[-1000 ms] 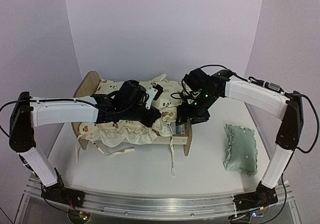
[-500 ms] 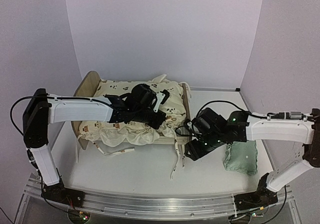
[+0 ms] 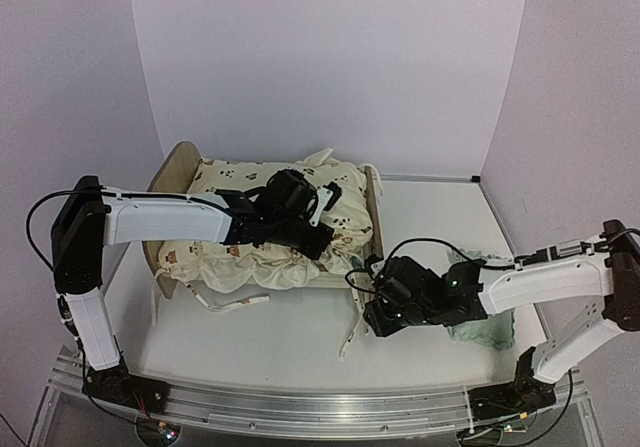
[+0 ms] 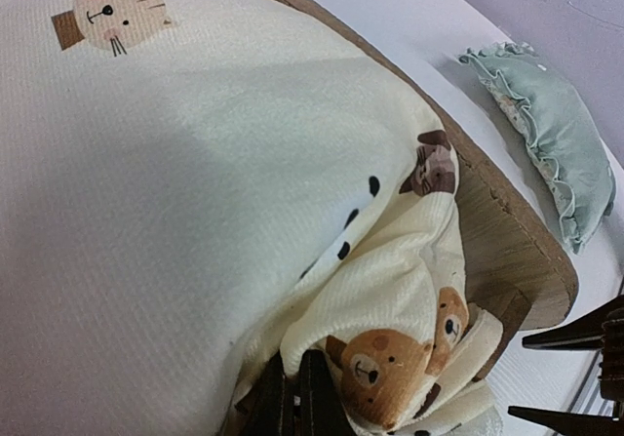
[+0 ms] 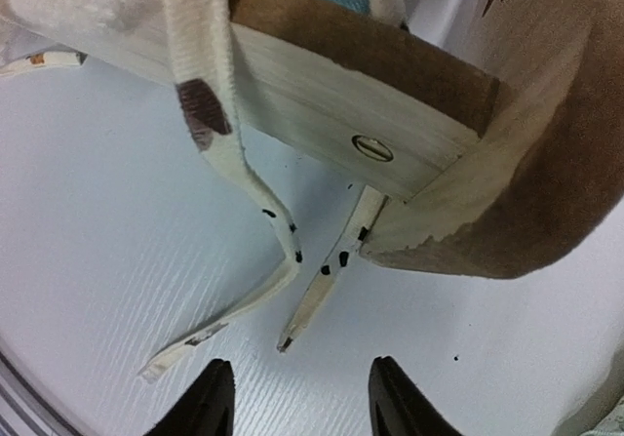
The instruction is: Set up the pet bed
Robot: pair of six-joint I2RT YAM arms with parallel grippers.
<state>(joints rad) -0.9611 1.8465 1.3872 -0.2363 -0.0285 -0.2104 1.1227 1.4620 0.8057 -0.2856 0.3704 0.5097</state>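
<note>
The pet bed (image 3: pixel 376 207) is a light-wood frame with its arched headboard at the left. The cream bear-print cushion (image 3: pixel 240 242) lies rumpled on it. My left gripper (image 3: pixel 322 239) reaches over the cushion near the foot end. In the left wrist view the left gripper (image 4: pixel 292 407) is shut on a fold of the cushion (image 4: pixel 195 163) beside the wooden footboard (image 4: pixel 507 251). My right gripper (image 3: pixel 372 319) is low over the table at the bed's near foot corner. In the right wrist view the right gripper (image 5: pixel 302 402) is open and empty, facing the bed's corner (image 5: pixel 390 124) and two loose ties (image 5: pixel 322 295).
The small mint green pillow (image 3: pixel 492 325) lies on the table at the right, partly under my right arm; it also shows in the left wrist view (image 4: pixel 546 134). More cushion ties (image 3: pixel 230 302) trail over the bed's near rail onto the table.
My right arm has swung from over the bed's foot end down to the table in front of the footboard corner. My left gripper has moved slightly lower over the cushion near the foot end.
</note>
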